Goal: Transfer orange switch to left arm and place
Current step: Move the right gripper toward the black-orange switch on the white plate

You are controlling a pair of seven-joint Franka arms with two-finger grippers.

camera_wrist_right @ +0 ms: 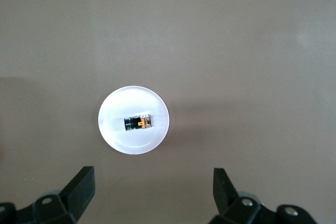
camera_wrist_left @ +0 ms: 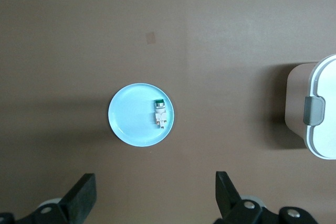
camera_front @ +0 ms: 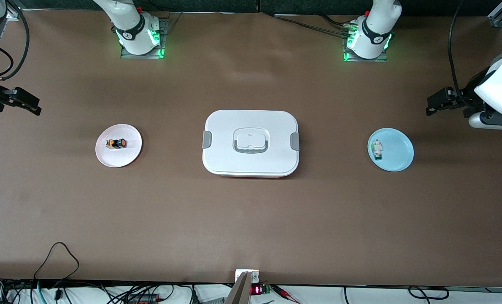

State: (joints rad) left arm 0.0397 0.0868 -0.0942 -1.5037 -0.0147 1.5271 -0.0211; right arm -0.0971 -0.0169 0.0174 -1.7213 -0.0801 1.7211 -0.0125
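On the white plate [camera_front: 118, 145] toward the right arm's end of the table, the orange switch [camera_front: 117, 144] is found lying sideways. Both the right gripper [camera_wrist_right: 152, 190] and left gripper [camera_wrist_left: 155, 195] are held spread and empty, high above the table. A centred descent across the switch's body is advised, well clear of the box [camera_front: 250, 142].

Orange switch [camera_front: 117, 143] is seen lying on white plate [camera_front: 118, 145] toward right arm's end. Box [camera_front: 250, 142] sits mid-table, lid on. White-green switch [camera_front: 377, 150] lies on blue plate [camera_front: 391, 149] toward left arm's end. Left gripper [camera_front: 434, 105] and right gripper [camera_front: 27, 103] are held at table ends.
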